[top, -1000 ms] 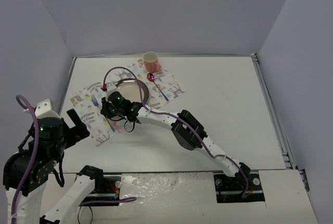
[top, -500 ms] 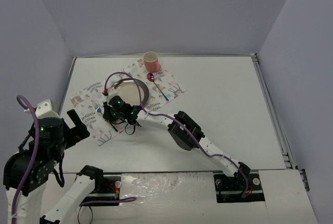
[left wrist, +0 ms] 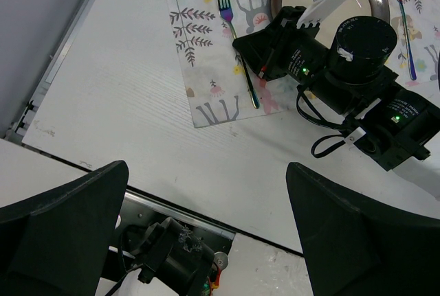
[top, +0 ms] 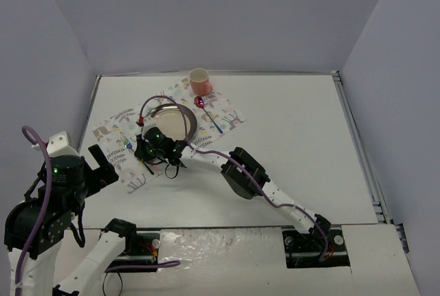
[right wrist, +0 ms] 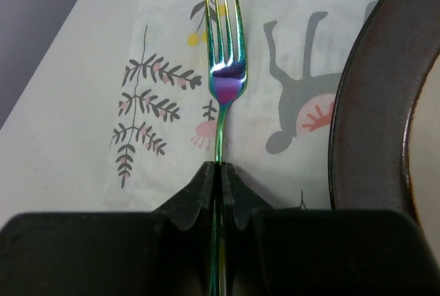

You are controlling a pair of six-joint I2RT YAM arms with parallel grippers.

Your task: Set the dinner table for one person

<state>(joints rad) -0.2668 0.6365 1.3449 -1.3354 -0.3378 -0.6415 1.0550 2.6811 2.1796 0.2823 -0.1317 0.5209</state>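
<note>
Pinched on the handle of a rainbow fork (right wrist: 225, 80): right gripper (right wrist: 218, 172), jaws pressed together on the stem. Shifted only slightly over the past second, tines settling above the printed placemat (right wrist: 158, 55) just left of the plate (right wrist: 364, 104). Probably near release. Clear from the left wrist: fork seemingly flat on the cloth, left gripper (left wrist: 206, 207) spread wide and empty above the dinner table (left wrist: 124, 104). Visible only from overhead: cup (top: 199, 80) at the mat's far corner.
</note>
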